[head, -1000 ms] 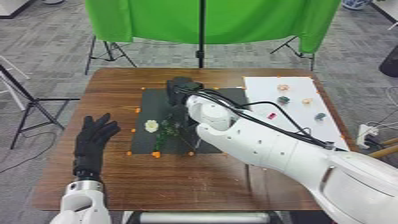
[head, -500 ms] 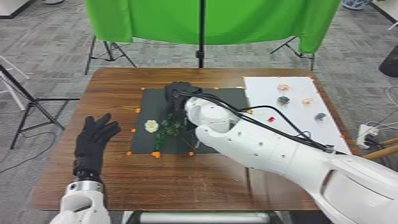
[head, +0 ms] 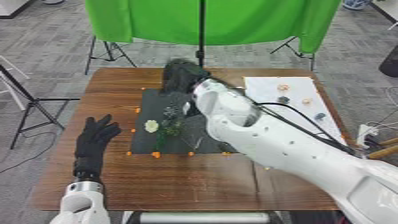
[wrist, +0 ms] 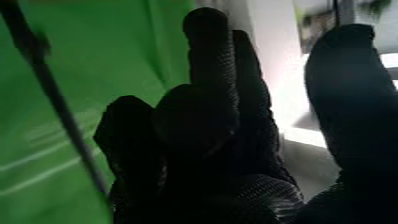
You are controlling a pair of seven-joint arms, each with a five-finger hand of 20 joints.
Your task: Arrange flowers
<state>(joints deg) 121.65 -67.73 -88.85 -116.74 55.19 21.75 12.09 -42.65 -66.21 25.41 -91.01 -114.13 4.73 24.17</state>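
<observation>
My right hand (head: 184,74) is over the far edge of the dark mat (head: 151,102), above the flowers. In the right wrist view the right hand (wrist: 200,130) is partly closed, some fingers curled and thumb apart, holding nothing. A cream flower (head: 151,126) lies on the mat's left part, with green stems and leaves (head: 162,137) beside it. A blue-grey flower (head: 173,112) lies farther up the mat, partly beside the right forearm. My left hand (head: 95,135) rests open, fingers straight, over the table's left side. Small peach flower heads (head: 283,87) and blue-grey ones (head: 321,116) sit on the white sheet (head: 266,90).
The right arm (head: 258,135) crosses the mat and the white sheet. Orange markers (head: 155,155) line the mat's edges. Beyond the brown table (head: 115,82) stand a green cloth (head: 213,22) and a black pole (head: 202,50).
My right hand has lifted and moved away toward the table's far edge, uncovering the blue-grey flower on the mat. The left hand has stayed in place.
</observation>
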